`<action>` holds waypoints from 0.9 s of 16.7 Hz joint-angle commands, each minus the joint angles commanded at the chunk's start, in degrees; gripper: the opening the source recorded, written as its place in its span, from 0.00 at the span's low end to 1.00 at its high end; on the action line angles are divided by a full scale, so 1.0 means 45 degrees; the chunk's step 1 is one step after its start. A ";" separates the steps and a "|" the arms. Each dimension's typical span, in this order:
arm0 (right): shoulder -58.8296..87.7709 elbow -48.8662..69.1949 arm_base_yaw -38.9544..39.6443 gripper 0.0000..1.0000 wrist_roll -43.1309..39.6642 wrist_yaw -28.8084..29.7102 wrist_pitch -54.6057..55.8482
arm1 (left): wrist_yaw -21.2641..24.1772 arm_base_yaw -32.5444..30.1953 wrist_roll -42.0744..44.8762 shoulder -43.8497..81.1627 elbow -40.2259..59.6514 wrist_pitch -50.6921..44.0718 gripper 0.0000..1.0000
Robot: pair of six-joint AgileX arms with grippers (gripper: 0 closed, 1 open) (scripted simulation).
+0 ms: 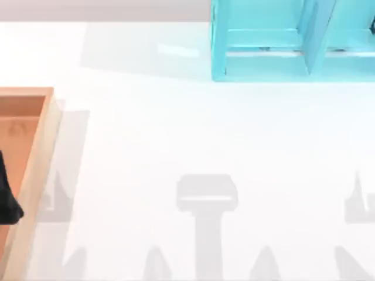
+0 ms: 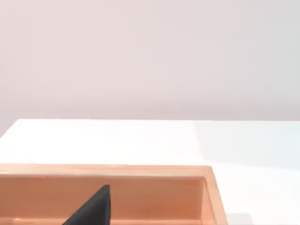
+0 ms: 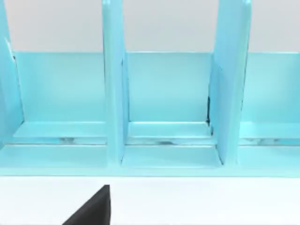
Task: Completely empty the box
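Observation:
The box [image 1: 36,153] lies at the table's left edge, with tan rim walls and an orange-brown floor; most of it runs past the picture's left side. The dark tip of my left gripper [image 1: 8,202] hangs over the box's inside, close to its right wall. In the left wrist view the box's far wall [image 2: 108,171] and a corner of it stand just beyond a black part of that gripper [image 2: 93,208]. A black part of my right gripper [image 3: 93,210] hovers over the white table in front of the blue shelf.
A light blue shelf unit [image 1: 275,52] with upright dividers [image 3: 114,93] stands at the back right of the table. The white tabletop [image 1: 193,129] stretches between box and shelf, with grey shadows along its front.

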 joint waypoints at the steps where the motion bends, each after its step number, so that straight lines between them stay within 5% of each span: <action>1: 0.0000 0.0000 0.0000 1.00 0.0000 0.0000 0.0000 | 0.0000 0.0000 0.0000 0.0000 0.0000 0.0000 1.00; 7: 0.0000 0.0000 0.0000 1.00 0.0000 0.0000 0.0000 | 0.0003 0.0504 0.0586 0.2050 0.1862 -0.1865 1.00; 15: 0.0000 0.0000 0.0000 1.00 0.0000 0.0000 0.0000 | 0.0023 0.2256 0.2632 1.0500 0.8482 -0.8505 1.00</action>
